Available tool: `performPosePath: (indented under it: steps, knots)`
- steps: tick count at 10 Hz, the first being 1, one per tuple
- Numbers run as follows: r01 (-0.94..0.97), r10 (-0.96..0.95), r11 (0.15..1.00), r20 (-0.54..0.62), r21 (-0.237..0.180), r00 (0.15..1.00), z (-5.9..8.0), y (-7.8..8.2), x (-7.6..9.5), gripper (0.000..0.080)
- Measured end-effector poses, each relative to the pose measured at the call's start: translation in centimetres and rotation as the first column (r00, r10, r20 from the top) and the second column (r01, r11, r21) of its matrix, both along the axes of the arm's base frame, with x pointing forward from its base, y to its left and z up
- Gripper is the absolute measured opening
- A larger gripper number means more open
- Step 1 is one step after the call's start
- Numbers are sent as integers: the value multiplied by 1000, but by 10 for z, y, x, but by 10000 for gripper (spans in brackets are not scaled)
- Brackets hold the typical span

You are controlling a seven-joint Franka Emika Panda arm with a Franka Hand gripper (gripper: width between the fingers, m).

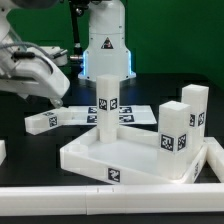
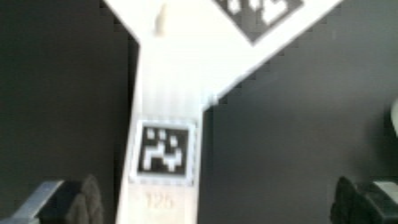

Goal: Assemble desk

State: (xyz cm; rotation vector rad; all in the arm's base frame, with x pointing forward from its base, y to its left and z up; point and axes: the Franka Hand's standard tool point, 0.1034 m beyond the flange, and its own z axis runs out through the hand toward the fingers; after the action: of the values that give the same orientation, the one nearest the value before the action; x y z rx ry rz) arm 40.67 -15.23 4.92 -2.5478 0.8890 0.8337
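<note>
The white tabletop panel [image 1: 125, 158] with a raised rim lies in the middle of the exterior view. Three white tagged legs stand upright on it: one [image 1: 108, 100] at its far left corner, two [image 1: 173, 130] [image 1: 194, 112] on the exterior view's right. My gripper [image 1: 55, 88] hangs off to the exterior view's left, apart from the panel and legs. In the wrist view my gripper [image 2: 217, 202] is open, with one dark finger [image 2: 64, 200] at each side. Nothing is held. A solid white furniture piece with a tag lies on the table below, close to one finger.
The marker board [image 1: 62, 119] lies flat behind the panel, under the arm. A long white border rail [image 1: 100, 196] runs along the front and up the exterior view's right side [image 1: 214, 160]. The robot's base [image 1: 107, 48] stands at the back. The table is black.
</note>
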Motion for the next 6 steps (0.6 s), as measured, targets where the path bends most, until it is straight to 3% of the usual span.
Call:
performPosePath:
  steps: [2, 3, 4, 6]
  knots:
    - [-2, 14, 995, -119, 101, 993, 0, 3, -8, 649]
    - [10, 13, 990, -162, 141, 987, -5, 2, -6, 649]
    - [62, -28, 982, -187, 177, 982, -20, -4, -4, 649]
    - [78, -36, 979, -218, 187, 975, -29, -11, -9, 649]
